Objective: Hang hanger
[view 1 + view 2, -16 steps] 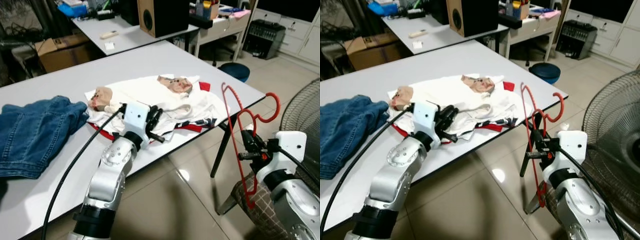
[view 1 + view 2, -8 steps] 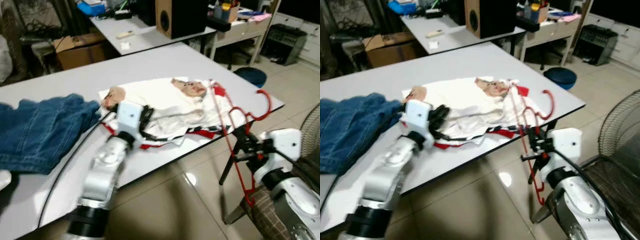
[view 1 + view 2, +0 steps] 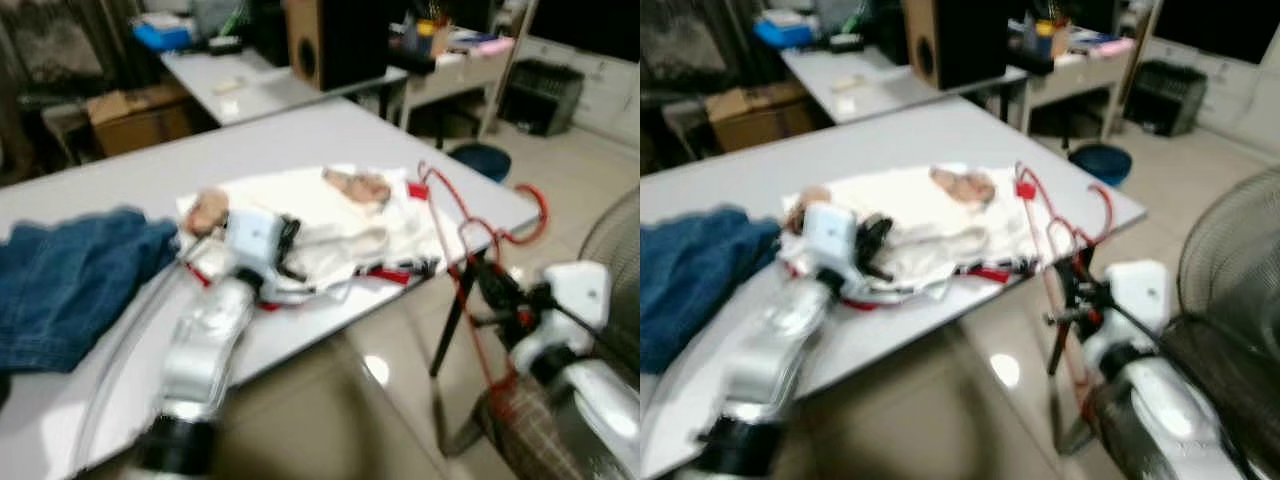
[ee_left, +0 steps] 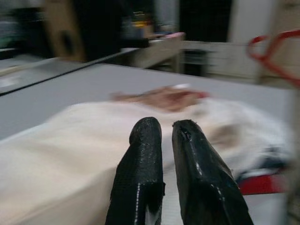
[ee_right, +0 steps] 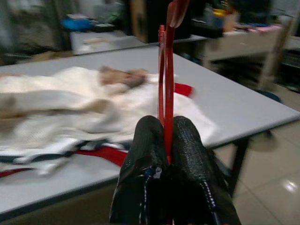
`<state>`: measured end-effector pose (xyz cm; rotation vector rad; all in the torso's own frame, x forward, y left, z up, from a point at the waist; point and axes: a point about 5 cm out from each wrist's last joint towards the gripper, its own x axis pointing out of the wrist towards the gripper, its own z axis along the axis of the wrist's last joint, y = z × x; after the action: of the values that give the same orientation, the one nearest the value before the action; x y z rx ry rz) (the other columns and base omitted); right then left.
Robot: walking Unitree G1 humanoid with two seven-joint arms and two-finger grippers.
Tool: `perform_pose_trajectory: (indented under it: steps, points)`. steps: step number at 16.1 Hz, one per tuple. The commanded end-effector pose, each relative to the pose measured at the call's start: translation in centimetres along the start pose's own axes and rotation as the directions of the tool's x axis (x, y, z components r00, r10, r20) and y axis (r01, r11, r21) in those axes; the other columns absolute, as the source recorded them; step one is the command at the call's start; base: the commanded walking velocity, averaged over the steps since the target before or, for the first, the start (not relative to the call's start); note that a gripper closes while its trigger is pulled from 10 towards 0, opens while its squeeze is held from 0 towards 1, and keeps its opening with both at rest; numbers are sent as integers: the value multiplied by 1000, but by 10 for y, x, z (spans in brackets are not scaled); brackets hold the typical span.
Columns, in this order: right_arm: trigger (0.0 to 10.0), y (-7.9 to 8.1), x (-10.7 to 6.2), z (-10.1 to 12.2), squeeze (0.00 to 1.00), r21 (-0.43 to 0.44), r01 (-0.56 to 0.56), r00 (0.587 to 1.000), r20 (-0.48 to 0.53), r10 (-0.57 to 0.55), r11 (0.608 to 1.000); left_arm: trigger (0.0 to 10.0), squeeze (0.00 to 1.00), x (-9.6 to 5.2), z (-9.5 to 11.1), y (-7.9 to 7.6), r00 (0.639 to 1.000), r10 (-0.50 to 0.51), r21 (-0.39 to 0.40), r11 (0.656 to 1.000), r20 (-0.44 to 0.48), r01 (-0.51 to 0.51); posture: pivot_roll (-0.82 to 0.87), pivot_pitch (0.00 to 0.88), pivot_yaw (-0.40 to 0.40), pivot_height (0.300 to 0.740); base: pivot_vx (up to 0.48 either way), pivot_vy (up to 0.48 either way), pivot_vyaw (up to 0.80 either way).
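Beyond table edge, blurred hanger (image 3: 470, 250)

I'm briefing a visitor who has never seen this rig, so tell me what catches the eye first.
The red hanger stands out first, pinched upright in the right gripper just off the table's right edge. Next is the white garment spread on the grey table, with the left gripper over it, fingers together, and blue jeans lying on its left.

Thin red wire hanger (image 3: 468, 262), upright off the table's right edge, hook curling up and rightward.
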<state>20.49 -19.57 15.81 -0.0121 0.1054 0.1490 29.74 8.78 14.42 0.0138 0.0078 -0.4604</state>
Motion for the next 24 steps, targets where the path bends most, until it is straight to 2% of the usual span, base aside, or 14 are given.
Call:
perform_pose_trajectory:
  steps: [1, 5, 6, 8, 9, 10, 12, 14, 16, 17, 18, 19, 20, 24]
  points:
    - [10000, 4, 1, 6, 0, 1, -23, 999, 31, 23, 1000, 10000, 0, -2, 1, 10, 1000, 27, 19, 999, -9, -27, -127, 0, 57, 740, 326, 0, 0]
    - [10000, 0, -3, 7, 0, -14, -11, 999, 30, 12, 1000, 10000, 0, -3, 2, 5, 999, -37, 9, 999, 7, 37, -135, 0, 63, 740, 161, 0, 0]
    - [10000, -1, -4, 7, 0, -17, -11, 1000, 29, 11, 1000, 10000, 1000, -3, 0, 3, 997, -71, 15, 997, -6, 71, -136, 0, 65, 740, 0, 0, 0]
    - [10000, -2, -10, 7, 0, -44, -65, 998, 17, 66, 997, 10000, 1000, -3, 1, 2, 983, -185, 97, 978, -14, 186, -142, 8, 78, 740, 0, 0, 0]
    - [10000, -3, -15, 6, 0, -48, -103, 995, 8, 104, 994, 10000, 1000, -2, 1, 8, 977, -208, 153, 965, -36, 211, -138, 9, 86, 740, 0, 0, 0]
    - [10000, -1, -21, 9, 0, -55, -168, 986, 11, 168, 984, 10000, 1000, 3, 8, 22, 978, -201, 249, 946, -52, 207, -142, 24, 126, 740, 0, 0, 0]
    - [10000, -1, -27, 10, 0, -81, -222, 975, -8, 222, 972, 10000, 1000, 7, 13, 31, 970, -230, 318, 917, -73, 241, -161, 33, 155, 740, 0, 0, 0]
    - [10000, -4, -35, 13, 0, -92, -263, 965, -17, 262, 961, 10000, 1000, 11, 11, 40, 953, -271, 415, 858, -134, 302, -166, 34, 164, 740, 0, 0, 0]
    - [10000, -4, -41, 14, 0, -96, -284, 959, -26, 283, 954, 10000, 1000, 13, 9, 46, 956, -260, 396, 870, -136, 293, -176, 27, 164, 740, 0, 0, 0]
    - [10000, -5, -44, 14, 0, -93, -287, 958, -28, 285, 954, 10000, 0, 15, 8, 44, 945, -295, 365, 872, -139, 325, -178, 24, 163, 740, 0, 0, 0]
    - [10000, -6, -47, 13, 0, -91, -274, 962, -30, 272, 957, 10000, 0, 16, 5, 41, 924, -347, 359, 852, -160, 381, -182, 27, 170, 740, 0, 0, 0]
    - [10000, -10, -50, 14, 0, -104, -249, 968, -35, 247, 963, 10000, 0, 18, 1, 38, 904, -377, 398, 812, -200, 427, -193, 29, 178, 740, 0, 0, 0]
    - [10000, -10, -52, 17, 0, -112, -247, 969, -32, 245, 962, 10000, 0, 21, -4, 41, 904, -368, 428, 797, -219, 427, -214, 37, 177, 740, 0, 0, 0]
    - [10000, -7, -62, 21, 0, -104, -273, 962, -42, 270, 956, 10000, 0, 28, -12, 48, 933, -272, 500, 789, -235, 356, -226, 48, 147, 740, 0, 0, 0]
